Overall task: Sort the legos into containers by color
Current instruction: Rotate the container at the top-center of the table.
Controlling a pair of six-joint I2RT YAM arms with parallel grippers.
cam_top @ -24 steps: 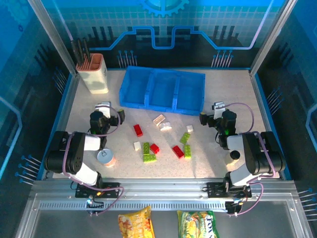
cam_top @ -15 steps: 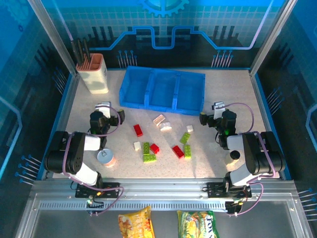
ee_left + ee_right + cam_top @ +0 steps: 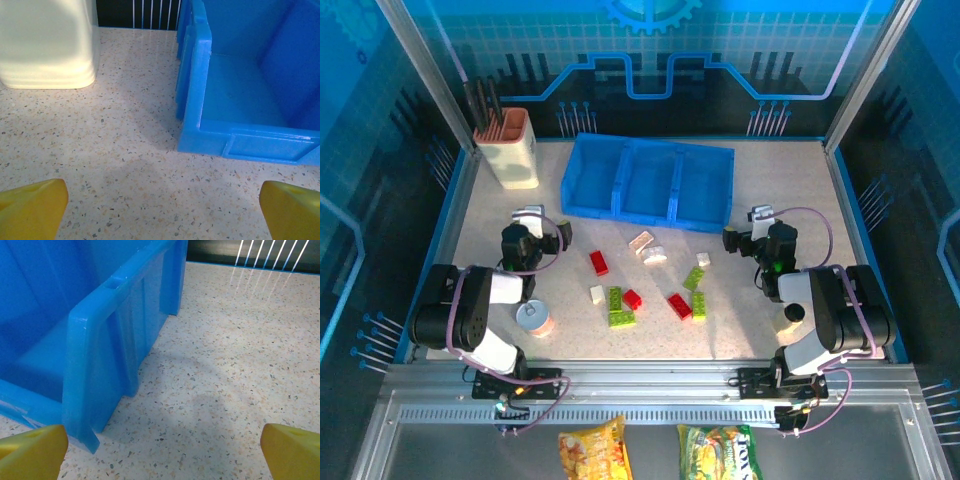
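Observation:
The legos lie scattered on the speckled table in front of the containers [image 3: 619, 181], a blue tray of three bins. Red bricks [image 3: 599, 263] [image 3: 679, 306], lime green bricks [image 3: 615, 298] [image 3: 693, 279] and white bricks [image 3: 641, 241] [image 3: 597, 294] lie between the two arms. My left gripper [image 3: 542, 229] hovers above the table at the left, open and holding nothing. It faces the tray's left bin [image 3: 195, 95], with its yellow fingertips [image 3: 31, 210] wide apart. My right gripper [image 3: 748, 234] sits at the right, also open, beside the tray's right wall [image 3: 100, 355].
A beige utensil holder [image 3: 510, 150] with dark handles stands at the back left and shows close by as a pale block [image 3: 47, 45]. A small round can [image 3: 533, 318] stands by the left arm. Two snack bags [image 3: 593, 452] lie below the rail.

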